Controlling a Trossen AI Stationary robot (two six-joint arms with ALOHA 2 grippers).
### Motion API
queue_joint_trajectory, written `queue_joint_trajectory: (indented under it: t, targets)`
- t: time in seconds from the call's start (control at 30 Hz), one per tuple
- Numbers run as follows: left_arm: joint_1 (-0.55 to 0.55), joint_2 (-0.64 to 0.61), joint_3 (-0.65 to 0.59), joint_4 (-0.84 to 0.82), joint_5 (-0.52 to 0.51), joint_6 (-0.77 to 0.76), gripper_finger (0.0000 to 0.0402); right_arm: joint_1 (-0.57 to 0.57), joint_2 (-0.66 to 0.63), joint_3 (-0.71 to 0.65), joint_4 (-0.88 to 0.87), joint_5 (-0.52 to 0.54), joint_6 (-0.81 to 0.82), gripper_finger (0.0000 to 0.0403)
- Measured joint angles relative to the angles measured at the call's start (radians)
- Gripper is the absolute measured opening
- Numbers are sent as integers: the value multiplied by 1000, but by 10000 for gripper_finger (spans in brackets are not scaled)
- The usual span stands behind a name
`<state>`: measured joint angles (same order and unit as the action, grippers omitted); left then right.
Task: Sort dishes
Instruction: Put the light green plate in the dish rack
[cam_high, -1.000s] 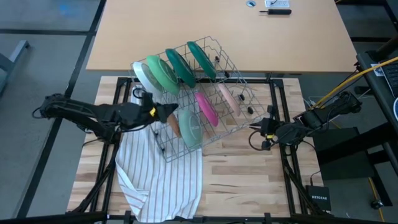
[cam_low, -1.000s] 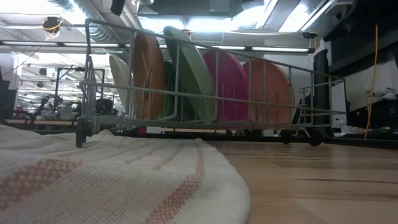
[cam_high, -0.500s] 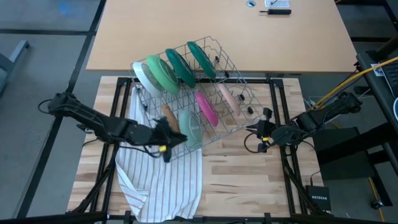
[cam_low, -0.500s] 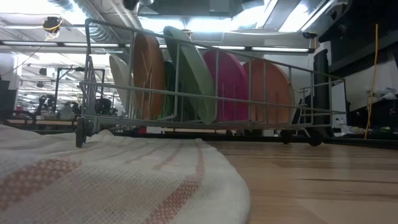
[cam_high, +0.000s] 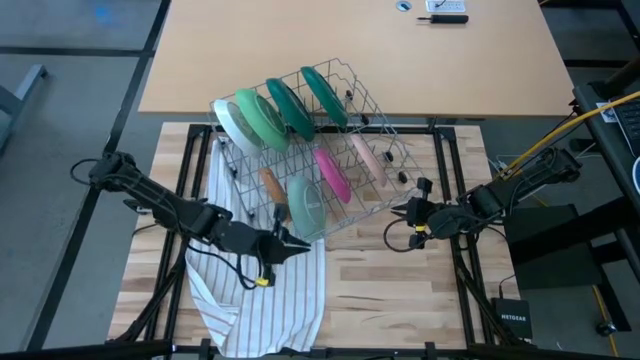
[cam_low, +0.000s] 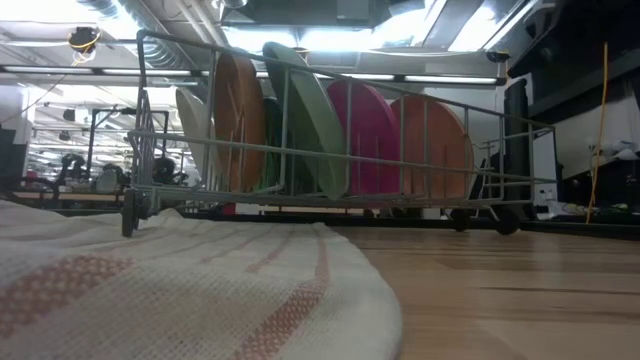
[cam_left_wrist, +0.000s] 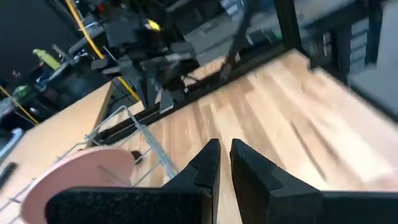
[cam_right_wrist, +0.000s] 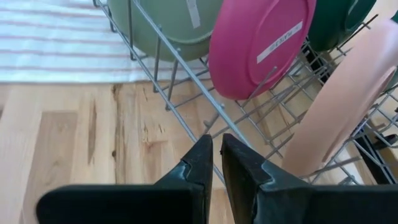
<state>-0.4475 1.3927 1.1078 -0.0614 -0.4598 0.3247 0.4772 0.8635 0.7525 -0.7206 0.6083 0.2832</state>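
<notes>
Wire rack (cam_high: 310, 150) at centre frame holds round plastic dishes (cam_high: 330, 172) on edge above the striped cloth (cam_high: 260, 290), both the left gripper (cam_high: 296, 245) and the right gripper (cam_high: 400, 209) pinched together.

place: robotics lab/workshop | evidence: exposed ceiling ducts (cam_low: 150, 20), equipment benches (cam_low: 70, 185) seen behind wire rack (cam_low: 330, 120)
</notes>
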Motion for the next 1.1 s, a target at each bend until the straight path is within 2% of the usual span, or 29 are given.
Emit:
queue_joint_trajectory:
  t: [0.07, 0.17, 0.37, 0.57, 0.87, 1.1]
  targets:
    - [-10, 1, 2, -30, -35, 28, 29, 0, 0, 0, 18, 0, 0, 39]
    - [-18, 1, 2, -44, -109, -8, 29, 0, 0, 0, 26, 0, 0, 39]
    - [-14, 19, 4, -136, -102, -13, 29, 0, 0, 0, 44, 0, 8, 39]
    - [-16, 57, 4, -288, -118, 137, 29, 0, 0, 0, 50, 0, 29, 39]
    - [21, 91, 3, -297, -169, 304, 29, 0, 0, 0, 59, 0, 30, 39]
    - [45, 94, 3, -296, -198, 371, 29, 0, -1, 0, 69, 0, 27, 39]
